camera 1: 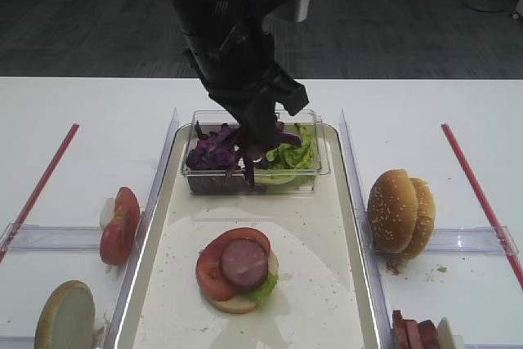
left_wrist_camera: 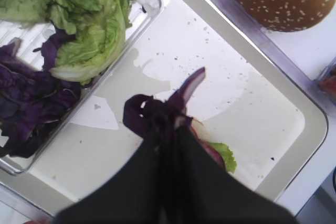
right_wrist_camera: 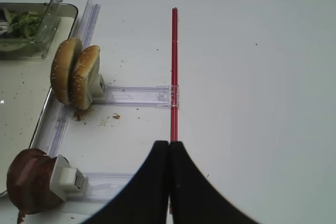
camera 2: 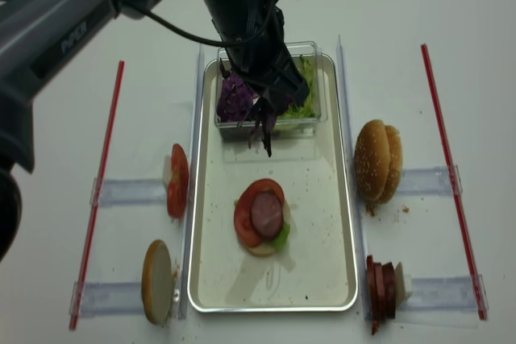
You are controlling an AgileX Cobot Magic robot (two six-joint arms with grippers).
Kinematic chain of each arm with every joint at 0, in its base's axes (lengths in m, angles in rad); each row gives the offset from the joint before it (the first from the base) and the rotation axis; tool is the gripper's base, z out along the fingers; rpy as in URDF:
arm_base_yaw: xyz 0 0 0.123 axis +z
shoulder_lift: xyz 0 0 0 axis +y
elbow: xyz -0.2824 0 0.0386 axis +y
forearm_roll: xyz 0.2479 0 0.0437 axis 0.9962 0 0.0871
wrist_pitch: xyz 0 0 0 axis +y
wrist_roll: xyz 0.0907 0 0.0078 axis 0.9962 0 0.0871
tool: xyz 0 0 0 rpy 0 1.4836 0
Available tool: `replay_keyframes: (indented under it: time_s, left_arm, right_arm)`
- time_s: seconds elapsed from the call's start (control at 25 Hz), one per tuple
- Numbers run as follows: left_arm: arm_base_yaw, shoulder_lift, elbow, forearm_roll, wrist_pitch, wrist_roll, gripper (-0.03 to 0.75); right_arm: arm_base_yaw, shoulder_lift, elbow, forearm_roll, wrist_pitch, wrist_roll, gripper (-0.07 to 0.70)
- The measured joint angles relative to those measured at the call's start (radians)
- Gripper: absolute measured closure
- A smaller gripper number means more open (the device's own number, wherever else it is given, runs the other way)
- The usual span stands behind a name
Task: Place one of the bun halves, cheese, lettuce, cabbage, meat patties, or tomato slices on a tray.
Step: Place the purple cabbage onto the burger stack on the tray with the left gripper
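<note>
My left gripper (left_wrist_camera: 167, 124) (camera 1: 252, 155) (camera 2: 265, 117) is shut on a bunch of purple cabbage (left_wrist_camera: 152, 111) (camera 2: 266, 138), hanging above the tray (camera 1: 327, 284) (camera 2: 326, 231) just in front of the clear box. On the tray sits a stack of bun, lettuce, tomato slices (camera 1: 214, 274) and a meat patty (camera 1: 243, 263). Bun halves (camera 1: 400, 212) (right_wrist_camera: 76, 74) stand right of the tray, another (camera 1: 65, 316) at the left front. My right gripper (right_wrist_camera: 169, 144) is shut and empty over the white table. No cheese is in view.
The clear box (camera 1: 320, 171) at the tray's far end holds more cabbage (left_wrist_camera: 26, 103) and lettuce (left_wrist_camera: 89, 30). Tomato slices (camera 1: 120, 226) stand in a left holder, meat patties (camera 2: 380, 288) (right_wrist_camera: 29, 187) in a right one. Red strips (right_wrist_camera: 174, 66) (camera 1: 41, 185) run along both sides.
</note>
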Motion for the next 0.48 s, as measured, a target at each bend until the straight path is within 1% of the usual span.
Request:
replay_keyframes:
  time_s: [0.2,0.48]
  left_arm:
    - [-0.019,-0.032,0.036,0.0,0.0,-0.015,0.695]
    - [-0.041,-0.092,0.168,0.0,0.0,-0.019,0.696]
  right_arm:
    - [0.0,0.0,0.0,0.0,0.0,0.0,0.595]
    - [0.0,0.0,0.0,0.0,0.0,0.0,0.595]
